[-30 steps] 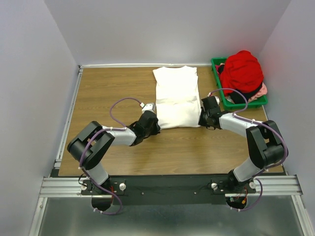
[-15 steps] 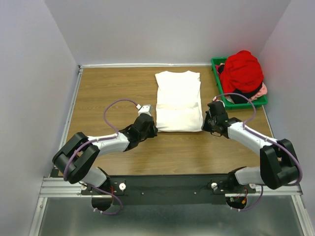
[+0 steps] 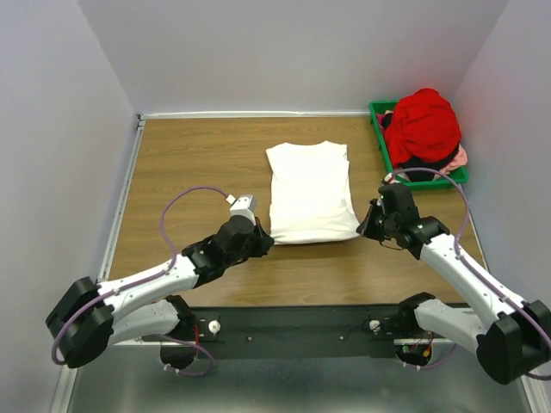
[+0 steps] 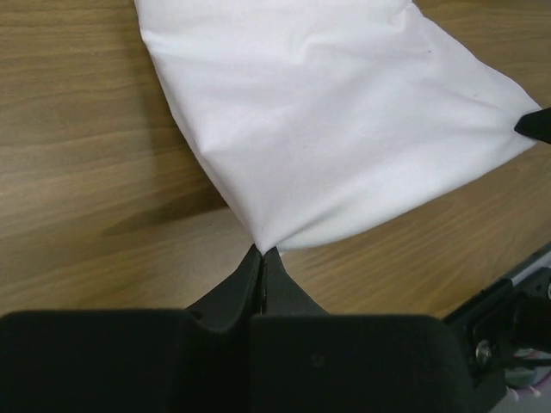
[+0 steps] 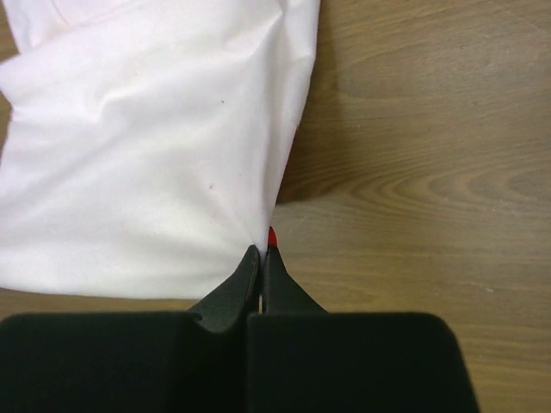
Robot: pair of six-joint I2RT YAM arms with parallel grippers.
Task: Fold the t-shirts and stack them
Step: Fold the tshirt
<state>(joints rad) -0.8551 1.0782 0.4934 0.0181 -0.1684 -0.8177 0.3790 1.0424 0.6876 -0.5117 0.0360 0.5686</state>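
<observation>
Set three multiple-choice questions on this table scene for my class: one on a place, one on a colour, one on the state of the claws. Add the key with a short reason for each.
1. Where on the table is the green bin?
A) far right corner
B) near left corner
C) centre

2. What colour is the top t-shirt in the bin?
A) blue
B) red
C) yellow

3. How do the left claw and right claw stand?
A) both open above the cloth
B) each shut on a near corner of the white t-shirt
C) one shut on the bin

Key:
1 A, the bin sits against the far right edge in the top view.
2 B, the top t-shirt is plainly red.
3 B, each wrist view shows white cloth pinched between closed fingers.
</observation>
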